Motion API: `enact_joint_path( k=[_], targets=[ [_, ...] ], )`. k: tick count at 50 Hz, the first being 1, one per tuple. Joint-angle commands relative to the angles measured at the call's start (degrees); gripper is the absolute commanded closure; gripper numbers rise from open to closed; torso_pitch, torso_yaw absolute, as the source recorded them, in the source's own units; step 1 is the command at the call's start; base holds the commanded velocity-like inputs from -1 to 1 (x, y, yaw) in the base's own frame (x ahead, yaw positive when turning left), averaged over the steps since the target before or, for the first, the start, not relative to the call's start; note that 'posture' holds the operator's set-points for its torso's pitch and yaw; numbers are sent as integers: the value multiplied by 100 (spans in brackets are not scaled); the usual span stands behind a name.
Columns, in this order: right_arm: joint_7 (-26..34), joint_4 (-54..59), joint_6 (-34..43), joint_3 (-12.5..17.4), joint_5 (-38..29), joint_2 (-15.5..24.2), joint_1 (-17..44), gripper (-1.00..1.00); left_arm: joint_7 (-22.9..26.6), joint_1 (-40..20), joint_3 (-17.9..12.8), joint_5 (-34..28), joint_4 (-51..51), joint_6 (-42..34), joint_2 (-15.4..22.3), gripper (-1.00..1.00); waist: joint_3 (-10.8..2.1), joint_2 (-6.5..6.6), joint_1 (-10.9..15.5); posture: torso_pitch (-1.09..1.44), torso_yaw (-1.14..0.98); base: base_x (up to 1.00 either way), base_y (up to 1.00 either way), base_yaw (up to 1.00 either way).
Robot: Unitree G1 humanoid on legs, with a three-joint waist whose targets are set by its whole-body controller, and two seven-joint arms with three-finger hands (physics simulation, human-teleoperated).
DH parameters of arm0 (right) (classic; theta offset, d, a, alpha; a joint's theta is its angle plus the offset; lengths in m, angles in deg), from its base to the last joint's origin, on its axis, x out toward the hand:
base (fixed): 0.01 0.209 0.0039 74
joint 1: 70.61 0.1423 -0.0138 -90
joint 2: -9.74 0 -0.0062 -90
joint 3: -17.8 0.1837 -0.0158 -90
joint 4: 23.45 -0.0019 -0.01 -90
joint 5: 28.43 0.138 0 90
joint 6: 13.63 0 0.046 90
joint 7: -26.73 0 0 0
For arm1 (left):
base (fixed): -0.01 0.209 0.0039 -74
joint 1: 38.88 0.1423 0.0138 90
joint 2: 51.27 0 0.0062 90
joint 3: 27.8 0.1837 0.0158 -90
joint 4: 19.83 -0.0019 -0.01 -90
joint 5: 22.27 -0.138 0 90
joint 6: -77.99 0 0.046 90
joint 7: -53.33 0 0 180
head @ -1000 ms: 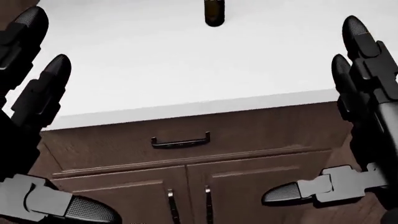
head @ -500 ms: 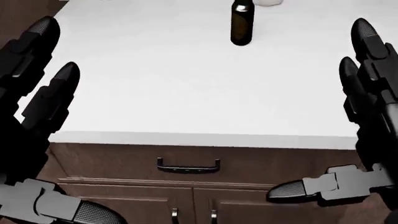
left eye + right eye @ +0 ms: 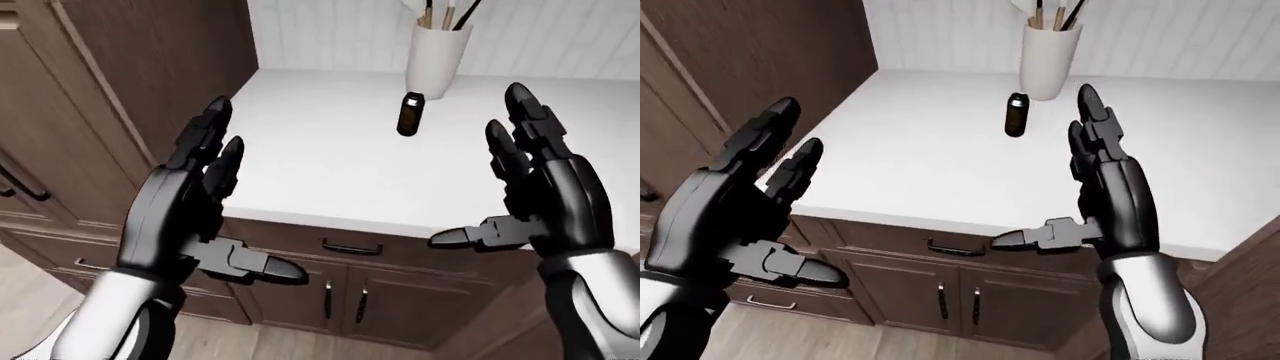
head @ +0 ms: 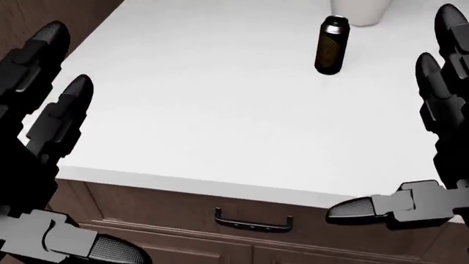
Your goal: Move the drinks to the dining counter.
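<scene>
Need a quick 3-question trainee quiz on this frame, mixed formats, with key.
1. True or false: the left hand is closed round the dark bottle.
2. Multiple choice: in the left-eye view, the white utensil holder stands where relative to the bottle? A) just above and to its right B) far to its left C) below it, at the counter's near edge
3. Fill in: the bottle stands upright on the white ____, between the two raised hands, nearer the right hand in that view.

Key: 1 false, both hands are open and hold nothing; 2 A; 3 countertop.
</scene>
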Motion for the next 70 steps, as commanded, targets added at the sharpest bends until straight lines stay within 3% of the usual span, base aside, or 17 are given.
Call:
enact_joint_path(
  k=[1, 10, 12, 13, 21, 24, 25, 27, 28, 35, 38, 45, 48, 49, 53, 58, 70],
  targets=[
    [-344, -166, -187, -1, 358, 131, 74, -100, 9, -117, -153, -68, 60, 182, 112, -100, -73, -91, 47, 0, 0, 51, 0, 0],
    [-1230, -166, -292, 29, 1349, 647, -60, -100, 6, -60, -189, -37, 60, 247, 164, -100, -154, 218, -98, 0, 0, 23, 0, 0],
    [-1377, -167, -271, 10, 1459, 746, -42, -100, -68, -88, -211, 62, 60, 252, 205, -100, -205, 522, -121, 0, 0, 0, 0, 0],
    [-1439, -167, -258, 3, 1504, 781, -29, -100, -89, -83, -202, 86, 60, 276, 234, -100, -146, 245, -130, 0, 0, 0, 0, 0],
    [-1718, -167, -176, 8, 1705, 921, 32, -100, -5, -12, -237, 23, 60, 311, 234, -100, -258, 140, -22, 0, 0, 0, 0, 0],
    [-1634, -167, -139, 51, 1625, 842, 10, -100, -58, -46, -192, 39, 60, 289, 223, -100, -234, 153, -45, 0, 0, 0, 0, 0],
    [-1632, -167, -111, 77, 1638, 841, 31, -100, -56, -51, -185, 33, 60, 287, 219, -100, -368, 172, -27, 0, 0, 26, 0, 0],
    [-1601, -167, -134, 134, 1620, 789, 21, -100, -67, -84, -182, 37, 60, 251, 205, -100, 38, 180, 9, 0, 0, 53, 0, 0],
    [-1586, -167, -142, 142, 1611, 776, 18, -100, -76, -98, -181, 48, 60, 243, 207, -100, 63, 205, 7, 0, 0, 53, 0, 0],
    [-1519, -167, -72, 179, 1525, 754, 76, -100, -65, -132, -167, 12, 60, 177, 144, -100, -231, 539, -41, 0, 0, 49, 0, 0],
    [-1507, -167, -60, 185, 1510, 752, 91, -100, 6, -98, -162, -78, 60, 172, 105, -100, 0, 594, -32, 0, 0, 42, 0, 0],
    [-1364, -167, -140, 187, 1302, 611, 25, -100, 33, -82, -109, -151, 60, 179, 75, -100, -124, 261, 66, 0, 0, 24, 0, 0],
    [-1292, -167, -142, 301, 1225, 565, 42, -100, 95, -53, -109, -222, 60, 179, 50, -100, -236, -122, 43, 0, 0, 2, 0, 0],
    [-1290, -167, -125, 366, 1249, 564, 56, -100, 74, -59, -116, -192, 60, 178, 59, -100, -112, 44, 46, 0, 0, 0, 0, 0],
    [-1296, -167, -118, 495, 1278, 568, 84, -100, 141, -49, -65, -316, 60, 165, -10, -100, -66, 16, -19, 0, 0, 0, 0, 0],
    [-1235, -167, -125, 608, 1175, 513, 104, -100, 292, -30, -54, -510, 60, 105, -123, -100, -43, 357, -33, 0, 0, 0, 0, 0],
    [-1456, -118, 370, 284, 606, 473, 535, -100, 396, 10, -71, -617, 60, 107, -164, -100, -247, 186, -36, 0, 0, 0, 0, 0]
  ],
)
